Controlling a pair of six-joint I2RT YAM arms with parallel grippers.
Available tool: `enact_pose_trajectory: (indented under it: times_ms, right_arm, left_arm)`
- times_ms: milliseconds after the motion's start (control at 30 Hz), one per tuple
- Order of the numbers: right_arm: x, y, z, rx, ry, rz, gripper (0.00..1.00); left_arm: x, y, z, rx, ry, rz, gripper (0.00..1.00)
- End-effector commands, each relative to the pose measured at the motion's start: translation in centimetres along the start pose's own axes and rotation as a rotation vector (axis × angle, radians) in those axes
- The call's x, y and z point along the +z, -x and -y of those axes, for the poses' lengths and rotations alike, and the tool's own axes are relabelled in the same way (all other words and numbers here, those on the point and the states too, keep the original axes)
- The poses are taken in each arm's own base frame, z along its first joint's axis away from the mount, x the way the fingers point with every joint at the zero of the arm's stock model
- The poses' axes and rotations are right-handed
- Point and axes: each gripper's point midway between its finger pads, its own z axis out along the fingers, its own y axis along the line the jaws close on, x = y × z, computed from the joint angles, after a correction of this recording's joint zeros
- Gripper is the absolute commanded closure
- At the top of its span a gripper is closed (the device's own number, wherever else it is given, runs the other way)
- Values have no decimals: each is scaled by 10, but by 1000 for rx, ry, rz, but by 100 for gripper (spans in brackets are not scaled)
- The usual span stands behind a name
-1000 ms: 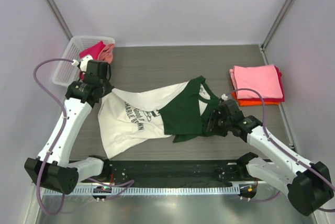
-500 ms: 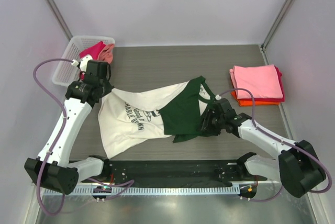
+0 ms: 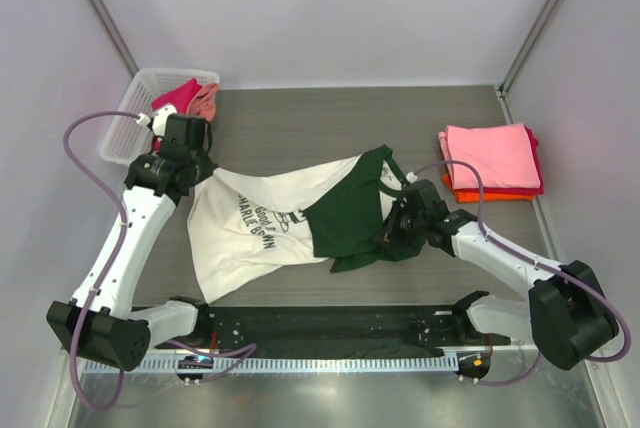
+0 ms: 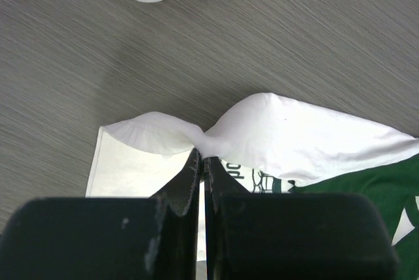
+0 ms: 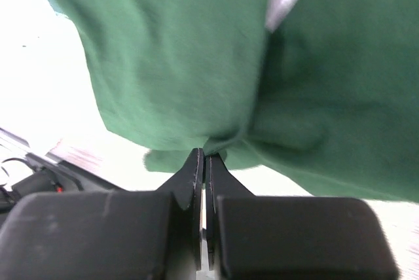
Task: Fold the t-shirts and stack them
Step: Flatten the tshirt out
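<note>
**Stretched across, gripped at both ends**

The left hand (image 4: 203, 161) clenches the white edge of the cream tee (image 3: 250, 223), and the right hand (image 5: 203, 157) pinches its green cloth. It lies on the tabletop (image 3: 330, 118), long axis running hand to hand.

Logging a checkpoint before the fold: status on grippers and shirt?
Left gripper shut on cream edge of the t-shirt. Right gripper shut on its green part. It lies crumpled, unfolded. Folded stack and basket sit apart from it.

Grey wood-grain table (image 3: 330, 118) between pale walls (image 3: 320, 8).
</note>
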Motion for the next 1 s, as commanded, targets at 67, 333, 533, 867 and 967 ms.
enact_pose_trajectory:
  times_ms: [67, 333, 533, 867, 967]
  right_arm:
    - [-18, 59, -64, -59, 148, 113, 99]
    - [-62, 189, -115, -13, 280, 287, 99]
    - [-124, 298, -176, -16, 437, 432, 99]
    - [-302, 344, -278, -227, 733, 713, 99]
    - [-366, 302, -291, -344, 770, 816, 99]
  left_arm:
    - [-1, 13, 15, -42, -46, 24, 100]
    - [4, 39, 26, -19, -12, 24, 100]
    - [0, 105, 50, -13, 21, 50, 100]
    - [-62, 173, 72, -179, -165, 198, 100]
    - [-98, 177, 73, -202, -290, 265, 100]
